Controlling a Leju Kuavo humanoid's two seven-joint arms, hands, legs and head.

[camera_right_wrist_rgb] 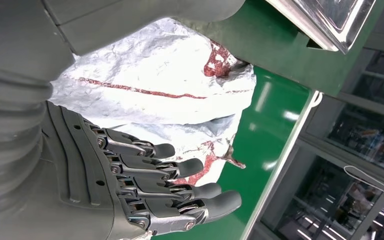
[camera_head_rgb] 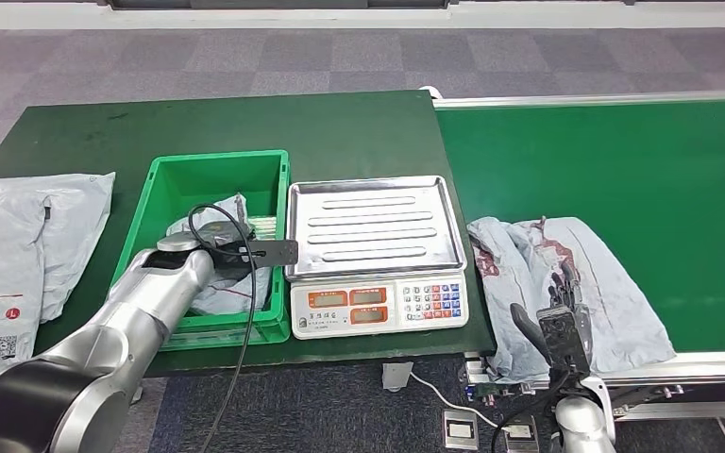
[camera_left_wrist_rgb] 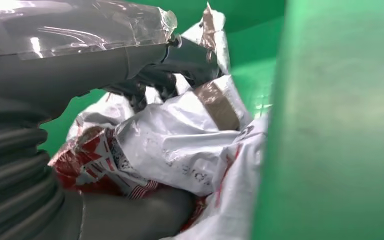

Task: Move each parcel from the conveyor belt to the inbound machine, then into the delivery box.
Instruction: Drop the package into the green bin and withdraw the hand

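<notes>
**Inspector:** Starting from the nine o'clock edge of the head view, two flat grey plastic mailer bags (camera_head_rgb: 28, 247) lie on the dark green table (camera_head_rgb: 245, 127). Beside them, the left hand (camera_head_rgb: 210, 253) reaches down into the green plastic delivery box (camera_head_rgb: 276, 198).

**Clerk:** Holding what?

**Inspector:** A crumpled white poly parcel with red print and brown tape (camera_left_wrist_rgb: 180, 145) sits between thumb and dark fingers (camera_left_wrist_rgb: 150, 85); whether the grip is firm, I cannot tell.

**Clerk:** And at centre?

**Inspector:** The steel-trayed weighing scale (camera_head_rgb: 375, 226) stands bare.

**Clerk:** At three o'clock?

**Inspector:** A wrinkled grey-white poly parcel with red markings (camera_head_rgb: 566, 283) lies on the green conveyor belt (camera_head_rgb: 623, 160). The right hand (camera_head_rgb: 559, 326) hovers at its near edge, fingers spread, holding nothing.

**Clerk:** Handling?

**Inspector:** Judged light, limp and slick. Gathering a fold near the middle seems safest; an edge hold would likely let it slip.
</notes>
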